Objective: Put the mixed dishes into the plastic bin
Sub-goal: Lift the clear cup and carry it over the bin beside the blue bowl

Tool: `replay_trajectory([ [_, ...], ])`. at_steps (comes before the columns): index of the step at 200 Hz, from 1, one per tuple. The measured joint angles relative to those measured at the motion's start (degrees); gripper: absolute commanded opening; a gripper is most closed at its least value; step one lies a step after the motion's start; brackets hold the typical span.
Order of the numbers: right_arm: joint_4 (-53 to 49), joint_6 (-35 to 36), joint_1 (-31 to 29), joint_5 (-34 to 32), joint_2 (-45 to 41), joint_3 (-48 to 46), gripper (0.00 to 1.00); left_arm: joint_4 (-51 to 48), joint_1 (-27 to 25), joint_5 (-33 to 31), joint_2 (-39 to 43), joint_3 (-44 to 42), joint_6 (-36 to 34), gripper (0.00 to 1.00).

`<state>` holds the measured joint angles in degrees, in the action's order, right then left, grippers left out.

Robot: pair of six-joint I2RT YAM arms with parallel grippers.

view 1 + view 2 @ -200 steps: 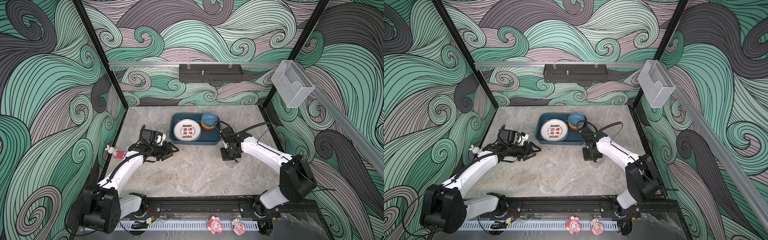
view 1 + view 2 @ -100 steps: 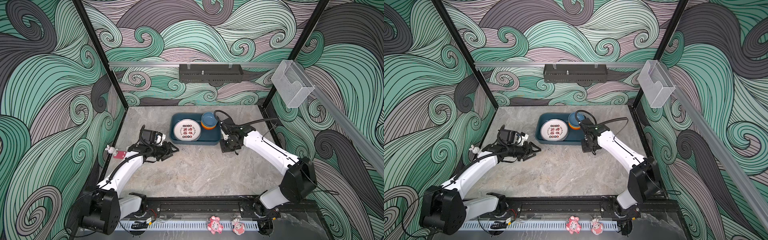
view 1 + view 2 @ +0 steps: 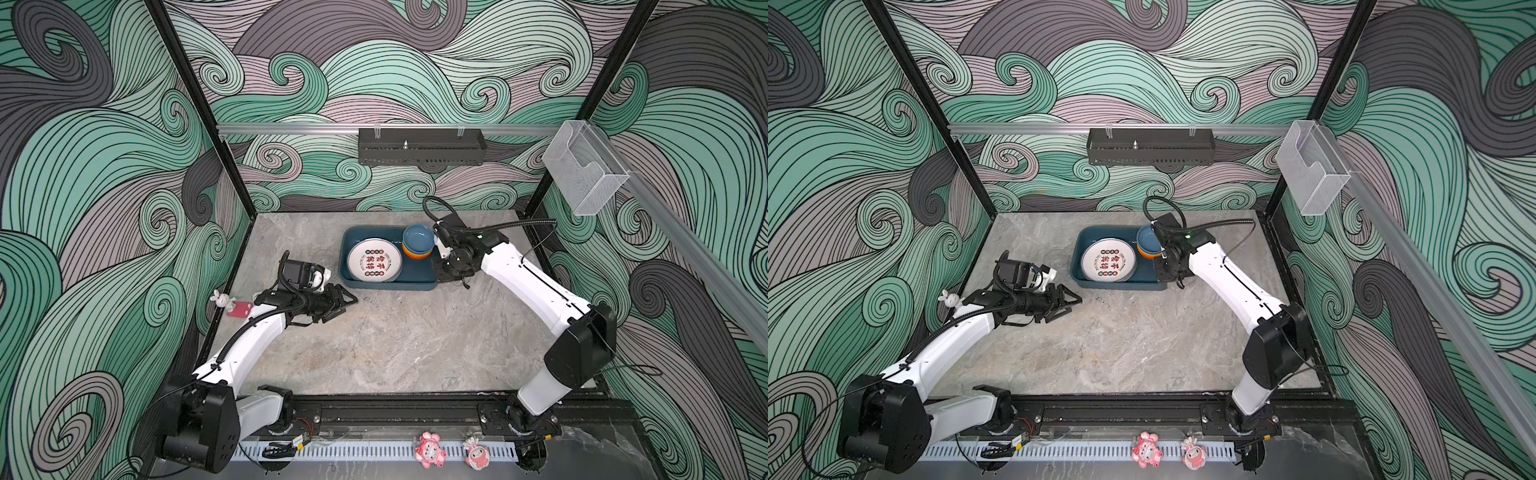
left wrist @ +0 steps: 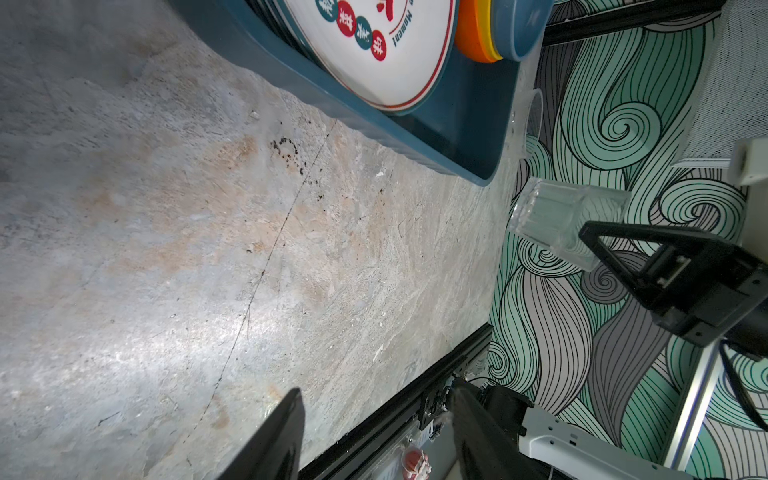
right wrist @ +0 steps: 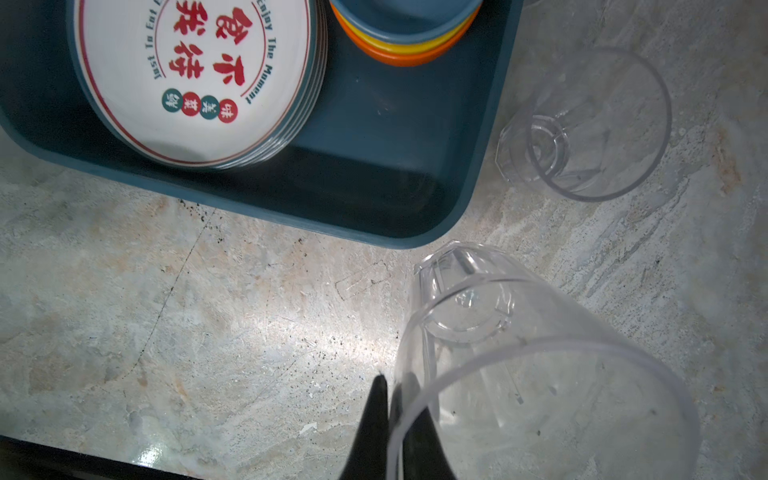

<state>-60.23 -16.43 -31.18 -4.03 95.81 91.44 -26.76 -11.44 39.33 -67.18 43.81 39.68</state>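
**mike:** Why was the right hand (image 5: 392, 399) grabbing that clear tumbler (image 5: 519, 353) by the rim?

**jo:** Guessing the rim's the only thin edge it could pinch, tbh. It was clamped either side of the wall, lower right of the right wrist view, just off the bin's corner. The cup hung tilted.

**mike:** And the plastic bin (image 5: 374, 174)?

**jo:** Stack of printed plates (image 5: 199, 75) at upper left. Bowls (image 5: 403, 37) nested blue over yellow over orange at the top edge. The bin's bare floor was probably for the cup. Second tumbler (image 5: 582, 129) stood on the desk (image 5: 208, 311) beside the bin. Left hand (image 3: 343, 309) was spread apart and empty, mid-left in a top view.
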Motion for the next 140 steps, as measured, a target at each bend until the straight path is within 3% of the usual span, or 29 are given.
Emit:
replay_trajectory([
  [140, -1.5, 1.0, 0.0, 1.7, 16.9, 19.3, 0.00, 0.3, 0.0, 0.2, 0.7, -1.1, 0.4, 0.60],
])
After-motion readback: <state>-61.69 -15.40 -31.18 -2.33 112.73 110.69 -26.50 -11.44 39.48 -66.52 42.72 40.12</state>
